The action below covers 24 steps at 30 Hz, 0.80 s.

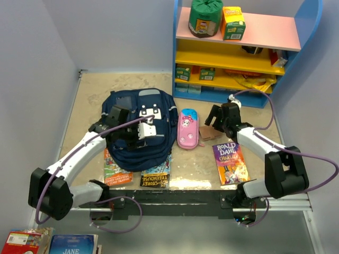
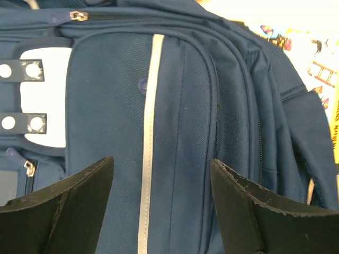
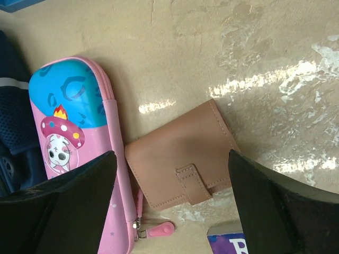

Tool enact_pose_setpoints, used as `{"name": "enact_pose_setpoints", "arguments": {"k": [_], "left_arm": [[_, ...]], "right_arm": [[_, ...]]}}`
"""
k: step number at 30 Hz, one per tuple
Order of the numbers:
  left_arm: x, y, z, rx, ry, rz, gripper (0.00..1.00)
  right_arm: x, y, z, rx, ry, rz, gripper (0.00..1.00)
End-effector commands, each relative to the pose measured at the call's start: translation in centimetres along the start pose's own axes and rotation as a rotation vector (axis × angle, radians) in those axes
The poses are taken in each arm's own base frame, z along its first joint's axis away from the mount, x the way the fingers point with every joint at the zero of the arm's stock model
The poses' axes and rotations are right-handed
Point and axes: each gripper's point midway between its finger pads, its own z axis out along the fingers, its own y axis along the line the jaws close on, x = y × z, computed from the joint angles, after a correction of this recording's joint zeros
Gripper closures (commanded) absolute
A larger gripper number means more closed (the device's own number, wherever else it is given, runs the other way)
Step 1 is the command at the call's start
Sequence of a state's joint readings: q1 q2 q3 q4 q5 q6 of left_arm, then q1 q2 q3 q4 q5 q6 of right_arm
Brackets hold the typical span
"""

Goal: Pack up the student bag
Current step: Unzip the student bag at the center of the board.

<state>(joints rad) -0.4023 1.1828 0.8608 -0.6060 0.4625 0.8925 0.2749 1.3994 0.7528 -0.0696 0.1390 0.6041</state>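
The navy student bag (image 1: 140, 127) lies flat on the table, left of centre, zips shut. My left gripper (image 1: 117, 120) hovers over its middle, open and empty; in the left wrist view the bag's front panel (image 2: 175, 116) with a grey stripe fills the gap between the fingers (image 2: 79, 206). My right gripper (image 1: 213, 119) is open above a tan wallet (image 3: 180, 153), which lies beside a pink pencil case (image 3: 79, 132). The wallet (image 1: 205, 133) and pencil case (image 1: 187, 128) lie right of the bag.
A Roald Dahl book (image 1: 229, 162) lies right of the wallet. Two books (image 1: 117, 172) (image 1: 157, 177) stick out from under the bag's near edge. A shelf unit (image 1: 238, 50) with boxes stands at the back right. More books (image 1: 47, 243) lie below the table edge.
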Motion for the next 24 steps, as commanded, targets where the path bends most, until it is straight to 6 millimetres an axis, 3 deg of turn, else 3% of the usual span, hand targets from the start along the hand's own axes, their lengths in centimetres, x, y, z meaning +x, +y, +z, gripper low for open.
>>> {"name": "enact_pose_setpoints", "arguments": {"k": [1, 4, 11, 18, 24], "left_arm": [[-0.3, 1.9, 0.2, -0.047, 0.026, 0.095, 0.22], [0.1, 2.3, 0.4, -0.063, 0.047, 0.110, 0.21], [0.2, 3.6, 1.2, -0.113, 0.073, 0.132, 0.23], [-0.1, 3.9, 0.8, -0.141, 0.070, 0.128, 0.28], [-1.7, 4.8, 0.1, -0.183, 0.023, 0.094, 0.41]], "right_arm": [[-1.0, 0.1, -0.8, -0.001, -0.031, 0.054, 0.12], [-0.8, -0.7, -0.9, 0.036, -0.018, 0.050, 0.12], [-2.4, -2.6, -1.7, 0.100, -0.076, 0.045, 0.12], [0.4, -4.6, 0.1, 0.119, 0.001, 0.089, 0.13], [1.9, -4.6, 0.6, 0.090, 0.037, 0.121, 0.15]]}}
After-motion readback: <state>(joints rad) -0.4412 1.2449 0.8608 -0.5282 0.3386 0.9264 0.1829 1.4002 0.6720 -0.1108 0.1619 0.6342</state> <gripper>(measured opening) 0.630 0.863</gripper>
